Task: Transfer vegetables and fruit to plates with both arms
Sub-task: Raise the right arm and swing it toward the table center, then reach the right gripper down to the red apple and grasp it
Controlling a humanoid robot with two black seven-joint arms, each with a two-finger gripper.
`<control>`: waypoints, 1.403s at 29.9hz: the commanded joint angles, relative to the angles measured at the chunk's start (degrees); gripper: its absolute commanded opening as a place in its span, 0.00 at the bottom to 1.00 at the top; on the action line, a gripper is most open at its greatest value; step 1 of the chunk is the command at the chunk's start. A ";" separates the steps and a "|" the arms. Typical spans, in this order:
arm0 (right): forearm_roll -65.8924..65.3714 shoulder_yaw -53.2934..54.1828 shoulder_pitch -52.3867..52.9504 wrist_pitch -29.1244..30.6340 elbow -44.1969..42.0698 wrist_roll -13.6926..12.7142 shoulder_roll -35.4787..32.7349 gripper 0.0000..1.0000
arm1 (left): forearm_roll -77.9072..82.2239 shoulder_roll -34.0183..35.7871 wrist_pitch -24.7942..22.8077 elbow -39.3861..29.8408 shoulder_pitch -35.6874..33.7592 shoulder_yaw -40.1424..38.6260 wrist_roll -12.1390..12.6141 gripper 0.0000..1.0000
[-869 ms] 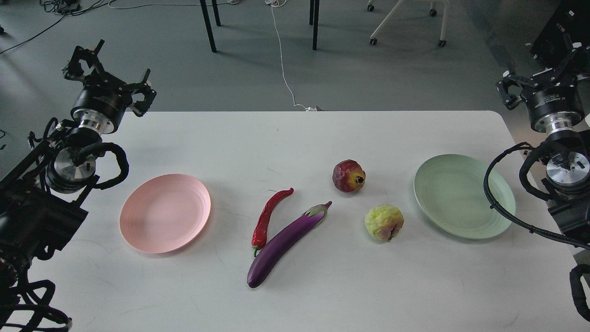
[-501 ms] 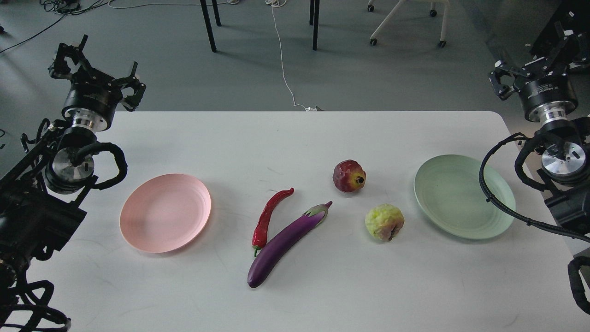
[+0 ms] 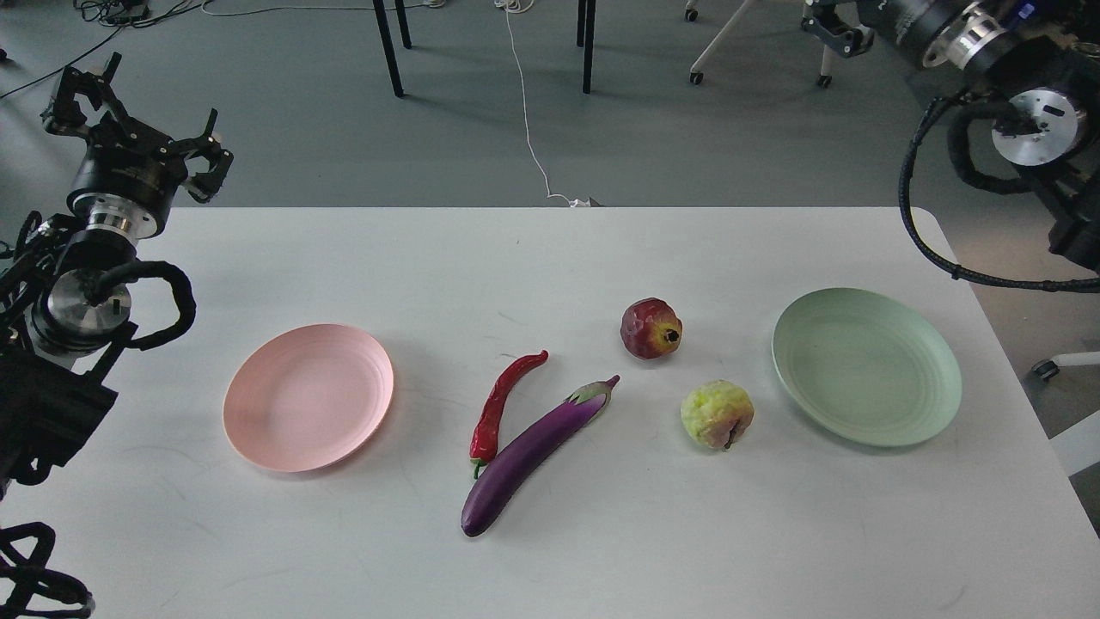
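On the white table (image 3: 550, 258), a purple eggplant (image 3: 528, 454) lies diagonally at the centre. A curved red chili pepper (image 3: 500, 402) lies just left of it. A dark red pomegranate (image 3: 651, 327) and a bumpy yellow-green fruit (image 3: 717, 413) sit right of centre. The pink plate (image 3: 308, 397) at the left and the mint green plate (image 3: 866, 367) at the right hold nothing. My left gripper (image 3: 136, 116) is open and empty, raised beyond the table's far left corner. My right gripper (image 3: 832, 19) is high at the top right, cut off by the frame edge.
The grey floor beyond the table holds black table legs (image 3: 388, 47), a white cable (image 3: 526, 103) and a wheeled chair base (image 3: 756, 43). My right arm's black cable loop (image 3: 924, 232) hangs over the table's far right corner.
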 commanded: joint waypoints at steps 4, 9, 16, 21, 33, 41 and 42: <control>-11.16 -22.93 10.24 -0.01 1.89 0.01 10.09 0.99 | -0.02 0.11 -0.03 -0.35 0.00 0.00 0.27 0.98; -23.55 -31.28 12.10 -0.01 6.11 0.19 13.78 0.99 | 0.07 0.72 -0.21 -0.35 0.00 0.09 0.27 0.98; -34.46 -42.97 13.59 -0.01 13.06 0.19 21.70 0.98 | 0.16 0.46 -1.00 -0.35 0.17 1.40 0.18 0.98; -40.43 -49.83 13.77 -2.50 12.71 0.19 21.70 0.98 | 0.16 0.81 -1.09 -0.26 0.17 1.85 0.10 0.98; -40.81 -51.78 11.48 -6.56 12.62 0.36 21.70 0.98 | 0.07 0.81 -0.82 -0.35 0.09 1.85 -0.43 0.98; -39.66 -52.22 8.15 -6.65 11.57 0.36 21.70 0.95 | -0.02 0.90 -0.47 -0.35 0.44 1.85 -0.52 0.98; -39.83 -52.30 7.27 -6.74 10.78 0.36 21.70 0.95 | -0.02 0.99 -0.47 -0.26 0.44 1.85 -0.52 0.98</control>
